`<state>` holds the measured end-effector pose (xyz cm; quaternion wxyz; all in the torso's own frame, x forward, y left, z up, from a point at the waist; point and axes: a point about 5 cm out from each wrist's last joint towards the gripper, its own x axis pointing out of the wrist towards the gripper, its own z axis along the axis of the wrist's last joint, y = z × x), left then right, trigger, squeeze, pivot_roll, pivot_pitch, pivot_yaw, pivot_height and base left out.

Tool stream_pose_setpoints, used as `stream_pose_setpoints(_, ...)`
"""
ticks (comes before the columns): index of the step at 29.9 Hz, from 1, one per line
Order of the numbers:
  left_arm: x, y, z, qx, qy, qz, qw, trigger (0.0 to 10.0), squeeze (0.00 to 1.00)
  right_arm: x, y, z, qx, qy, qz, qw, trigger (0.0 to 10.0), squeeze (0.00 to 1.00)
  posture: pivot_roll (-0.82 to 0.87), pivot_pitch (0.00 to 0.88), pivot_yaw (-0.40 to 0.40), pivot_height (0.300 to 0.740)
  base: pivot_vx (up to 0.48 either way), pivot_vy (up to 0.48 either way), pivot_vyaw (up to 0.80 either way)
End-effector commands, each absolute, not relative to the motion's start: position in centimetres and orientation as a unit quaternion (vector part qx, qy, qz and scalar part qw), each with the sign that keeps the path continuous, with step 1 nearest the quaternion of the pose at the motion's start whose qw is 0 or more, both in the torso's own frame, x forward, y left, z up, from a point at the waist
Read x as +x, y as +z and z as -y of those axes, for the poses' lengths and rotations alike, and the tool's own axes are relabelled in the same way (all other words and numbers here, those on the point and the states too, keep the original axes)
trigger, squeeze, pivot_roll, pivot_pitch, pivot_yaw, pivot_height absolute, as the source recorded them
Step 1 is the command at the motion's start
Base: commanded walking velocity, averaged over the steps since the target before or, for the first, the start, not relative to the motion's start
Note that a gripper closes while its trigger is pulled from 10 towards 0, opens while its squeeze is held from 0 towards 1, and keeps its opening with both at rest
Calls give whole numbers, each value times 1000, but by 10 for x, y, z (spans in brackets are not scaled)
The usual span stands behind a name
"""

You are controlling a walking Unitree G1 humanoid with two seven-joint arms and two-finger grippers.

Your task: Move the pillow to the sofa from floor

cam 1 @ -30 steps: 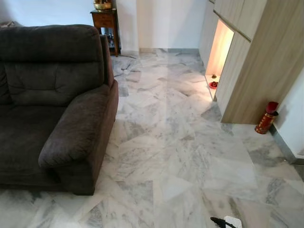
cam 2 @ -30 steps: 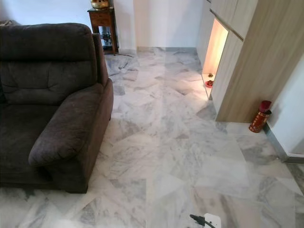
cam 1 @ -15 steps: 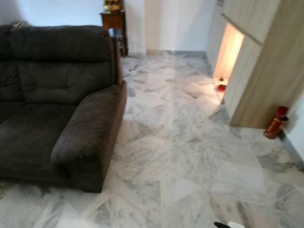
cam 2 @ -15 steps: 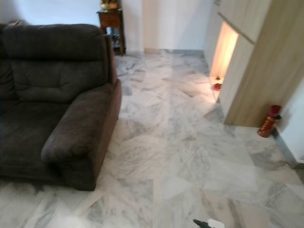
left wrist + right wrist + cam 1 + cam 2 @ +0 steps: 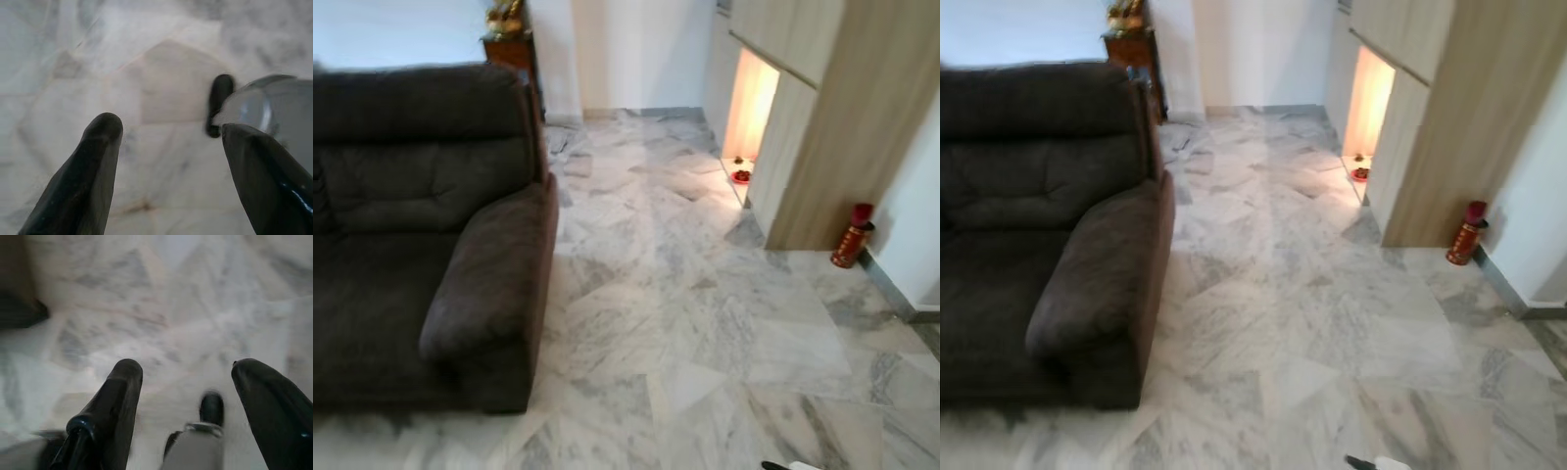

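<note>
The sofa stands on the floor at the left. Behind the sofa's far corner, against the back wall, is a small side table with an ornament on top. Right of the sofa, across the floor, stands a cabinet holding a lit niche. Just beyond the cabinet, farther from the sofa, a bottle stands on the floor.

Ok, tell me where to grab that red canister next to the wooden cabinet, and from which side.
Grip the red canister around its straight lower body, below the red cap. It stands roughly upright, tucked between the wooden cabinet and the wall, so probably best to come in level from the open floor side.
</note>
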<state>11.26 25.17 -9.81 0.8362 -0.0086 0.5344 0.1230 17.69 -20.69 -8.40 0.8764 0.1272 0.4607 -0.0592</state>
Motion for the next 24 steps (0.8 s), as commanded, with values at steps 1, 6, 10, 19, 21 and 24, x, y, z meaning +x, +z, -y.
stream_pose_setpoints(1, 118, -97, -250, -6, 117, -531, 839, 10000, 0, 174, -84, 216, 119, -69, -462, 876, 10000, 0, 42, 0, 29, 740, 0, 476, 0)
stream_pose_setpoints(6, 118, -97, -250, -6, 117, -531, 839, 10000, 0, 174, -84, 215, 113, -63, -463, 877, 10000, 0, 43, 0, 31, 740, 0, 476, 0)
stream_pose_setpoints(10, 118, -97, -250, -7, 119, -530, 840, 10000, 0, 174, -84, 215, 100, -52, -466, 877, 10000, 0, 45, 0, 28, 740, 0, 475, 697)
stream_pose_setpoints(19, 118, -97, -251, -6, 120, -530, 840, 10000, 0, 173, -84, 213, 124, -67, -462, 875, 10000, 0, 52, 0, 28, 740, 0, 475, 165)
stream_pose_setpoints(21, 118, -97, -251, -7, 120, -529, 840, 10000, 0, 173, -84, 213, 123, -68, -463, 875, 10000, 0, 52, 0, 27, 740, 0, 474, 0)
stream_pose_setpoints(24, 119, -97, -251, -9, 120, -528, 840, 10000, 0, 174, -84, 213, 125, -69, -463, 875, 10000, 0, 52, 0, 27, 740, 0, 472, 0)
